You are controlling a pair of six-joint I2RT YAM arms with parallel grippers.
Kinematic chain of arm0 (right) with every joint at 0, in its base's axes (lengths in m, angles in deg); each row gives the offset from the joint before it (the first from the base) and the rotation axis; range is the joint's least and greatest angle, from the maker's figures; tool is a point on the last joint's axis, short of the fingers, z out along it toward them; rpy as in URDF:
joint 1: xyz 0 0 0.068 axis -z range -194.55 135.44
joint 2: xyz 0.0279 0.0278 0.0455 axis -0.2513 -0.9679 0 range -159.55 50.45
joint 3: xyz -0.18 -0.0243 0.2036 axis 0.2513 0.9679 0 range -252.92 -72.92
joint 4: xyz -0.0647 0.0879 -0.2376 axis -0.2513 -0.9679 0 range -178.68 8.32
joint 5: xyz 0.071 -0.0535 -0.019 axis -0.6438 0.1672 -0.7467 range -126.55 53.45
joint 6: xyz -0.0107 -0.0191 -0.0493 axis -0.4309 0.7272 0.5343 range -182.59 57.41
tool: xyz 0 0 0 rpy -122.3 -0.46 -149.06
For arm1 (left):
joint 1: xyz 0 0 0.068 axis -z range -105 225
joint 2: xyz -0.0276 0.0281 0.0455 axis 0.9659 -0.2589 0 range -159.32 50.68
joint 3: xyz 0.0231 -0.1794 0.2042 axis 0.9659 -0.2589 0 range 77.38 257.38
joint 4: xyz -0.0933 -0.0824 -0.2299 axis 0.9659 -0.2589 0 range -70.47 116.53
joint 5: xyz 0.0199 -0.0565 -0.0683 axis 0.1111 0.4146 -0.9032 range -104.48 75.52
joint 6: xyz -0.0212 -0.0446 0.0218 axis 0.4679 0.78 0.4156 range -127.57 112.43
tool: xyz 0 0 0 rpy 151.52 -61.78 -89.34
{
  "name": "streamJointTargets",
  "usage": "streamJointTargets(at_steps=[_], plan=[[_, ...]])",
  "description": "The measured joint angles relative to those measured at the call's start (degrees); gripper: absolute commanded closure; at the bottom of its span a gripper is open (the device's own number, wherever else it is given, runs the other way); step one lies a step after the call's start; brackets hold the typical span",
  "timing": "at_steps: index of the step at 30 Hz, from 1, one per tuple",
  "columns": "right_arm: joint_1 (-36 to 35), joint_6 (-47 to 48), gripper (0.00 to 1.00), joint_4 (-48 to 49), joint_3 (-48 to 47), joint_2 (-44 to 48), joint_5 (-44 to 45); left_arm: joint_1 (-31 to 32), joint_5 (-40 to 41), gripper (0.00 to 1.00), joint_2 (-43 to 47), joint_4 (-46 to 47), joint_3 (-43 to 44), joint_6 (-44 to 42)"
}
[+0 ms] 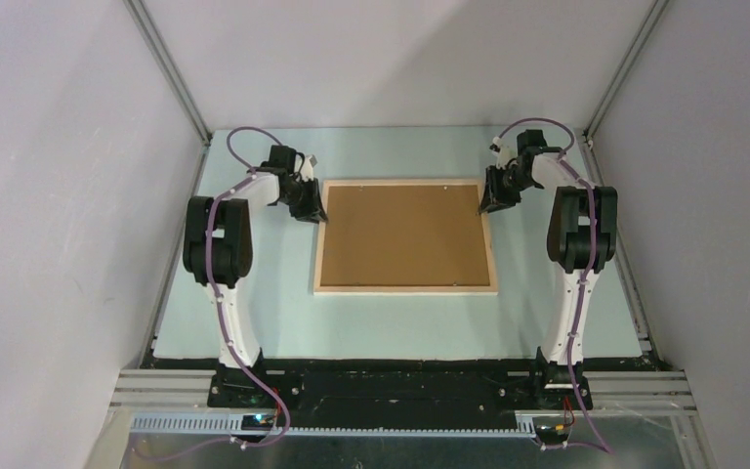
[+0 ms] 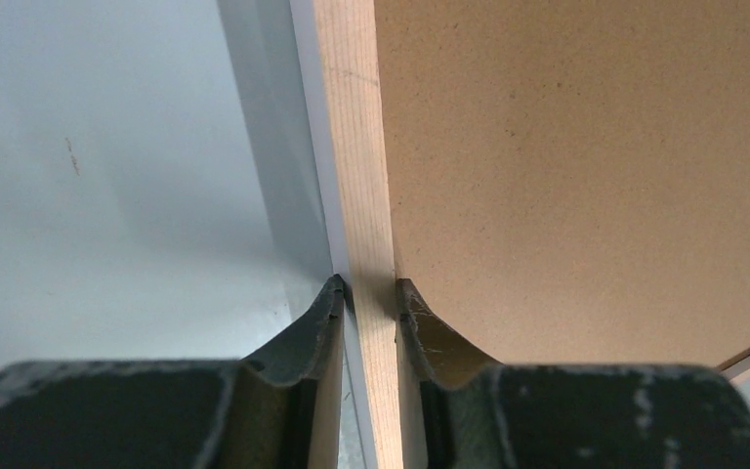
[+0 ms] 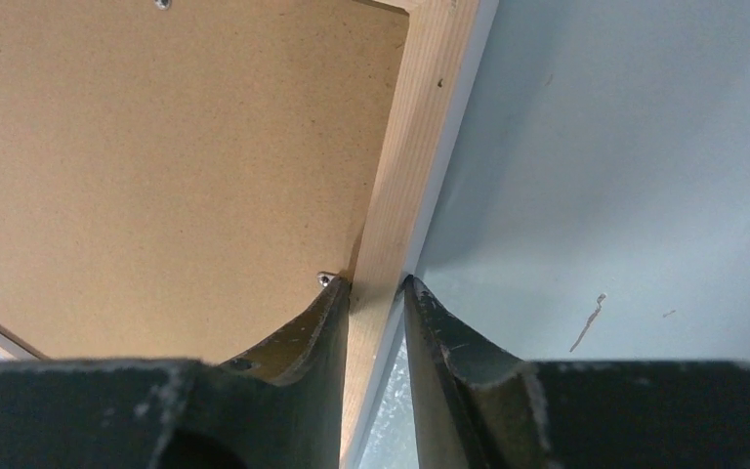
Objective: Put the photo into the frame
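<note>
The frame [image 1: 405, 289] lies at the middle of the table [image 1: 254, 327], back side up, with the brown board [image 1: 405, 234] filling it; its long sides run left to right. The left gripper [image 1: 311, 207] is at the frame's left rail, close to the far corner; its jaws are narrow and closed across the pale wood, one finger [image 2: 312, 332] outside on the table side, the other [image 2: 430, 337] inside over the board. The right gripper [image 1: 493, 200] is at the right rail, also close to the far corner, and straddles it the same way; its inner finger [image 3: 312, 322] lies over the board just beside a small metal clip [image 3: 324, 278], its outer finger [image 3: 439, 332] on the table side. I cannot tell whether the far edge is off the table.
</note>
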Motion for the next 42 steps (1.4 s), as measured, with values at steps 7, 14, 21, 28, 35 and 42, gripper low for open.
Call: streamJointTargets(at_steps=[7,14,21,28,35,42], plan=[[-0.13,-0.20,0.50,1.51,0.87,1.14,0.11,-0.02,0.55,0.72,0.00,0.00,0.00,-0.04],[-0.13,-0.44,0.35,3.56,5.51,7.50,0.94,-0.02,1.57,0.65,1.09,-0.17,-0.02,-0.72],[-1.25,-0.09,0.26,6.10,12.13,17.42,1.95,-0.11,4.52,0.54,8.81,0.15,-0.63,-3.37],[-6.95,4.13,0.25,7.54,22.69,29.70,4.63,-0.17,9.90,0.38,21.90,1.36,-9.33,-10.27],[-14.56,9.27,0.24,6.47,29.99,40.50,4.96,-0.24,13.20,0.21,35.69,-0.28,-21.31,-16.72],[-27.52,13.57,0.25,5.20,35.04,43.95,8.96,-0.24,13.88,0.12,51.49,-1.64,-28.06,-21.24]])
